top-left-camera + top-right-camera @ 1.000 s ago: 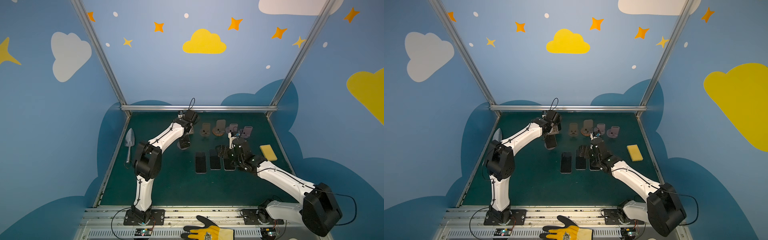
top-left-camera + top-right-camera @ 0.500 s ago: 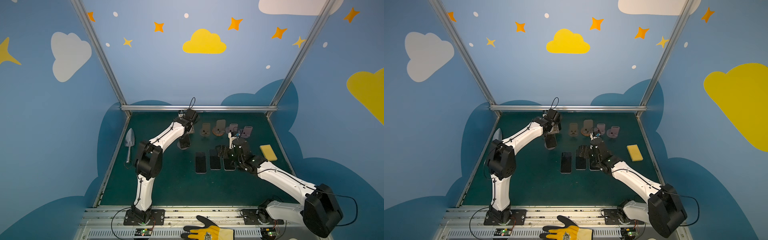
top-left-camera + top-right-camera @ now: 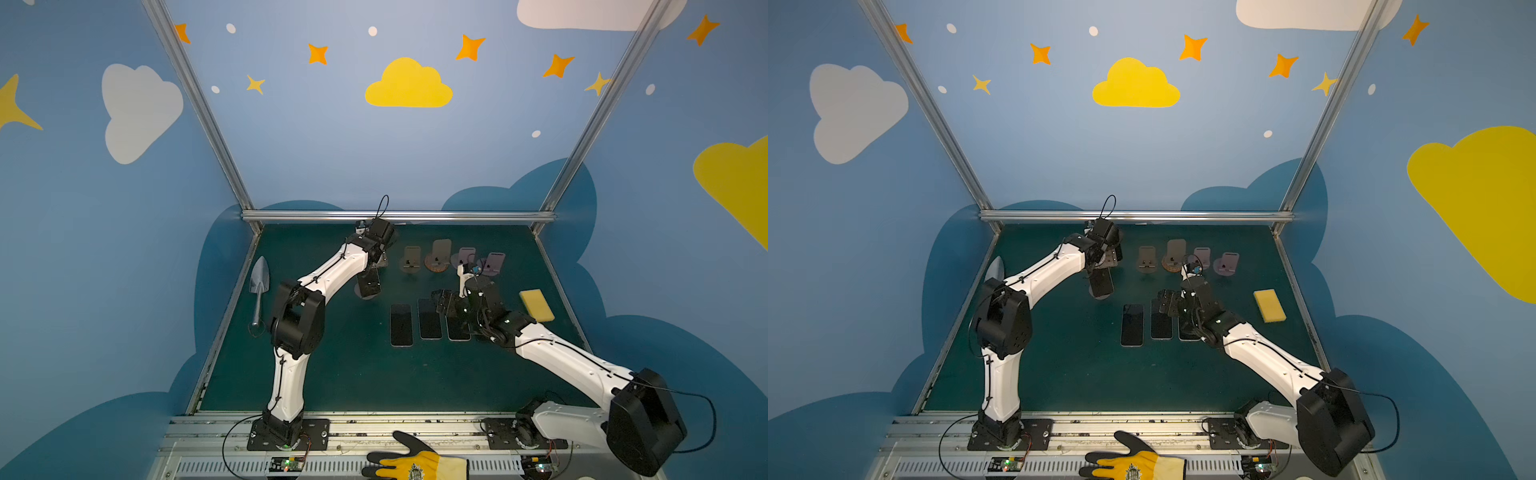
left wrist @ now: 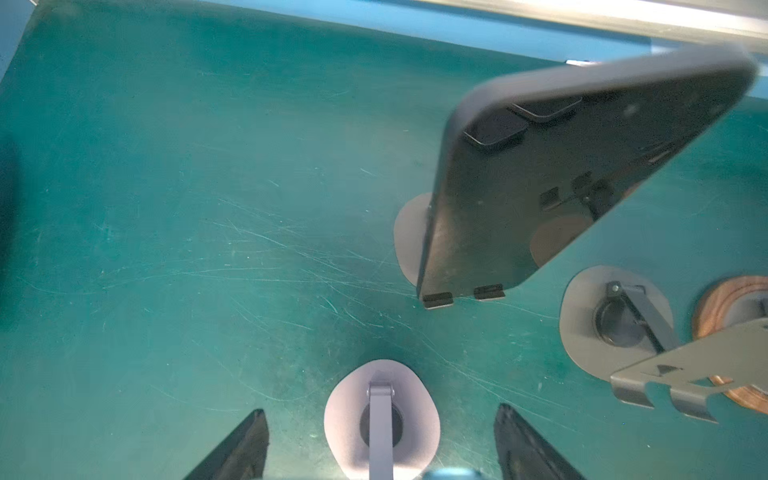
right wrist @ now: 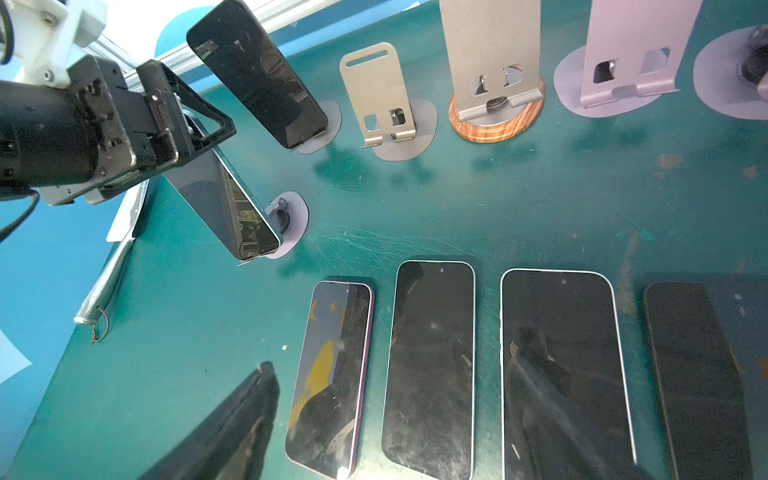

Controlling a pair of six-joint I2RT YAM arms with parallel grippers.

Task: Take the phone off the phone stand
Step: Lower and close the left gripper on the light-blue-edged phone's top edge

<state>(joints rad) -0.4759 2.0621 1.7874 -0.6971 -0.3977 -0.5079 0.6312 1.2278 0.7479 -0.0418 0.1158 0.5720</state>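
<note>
The target phone [image 5: 232, 208] leans tilted on its stand [image 5: 291, 216], at the left end of the stands. I count two phones on stands, the second propped phone [image 5: 257, 75] just behind. There are four flat phones [image 5: 432, 365] and four empty stands [image 5: 382, 95].

The left arm bends down over the target. The left tool [image 4: 380, 409] straddles its top, fingers apart, and I cannot tell whether it grips. The right arm reaches low over the flat row. The right tool [image 3: 441, 300] gapes, holding nothing.

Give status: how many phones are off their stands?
Done: four flat phones on the mat, four empty stands. In hand: left tool at the near phone, propped on its stand; grip unclear. Left: that one and the rear phone, also on its stand.
</note>
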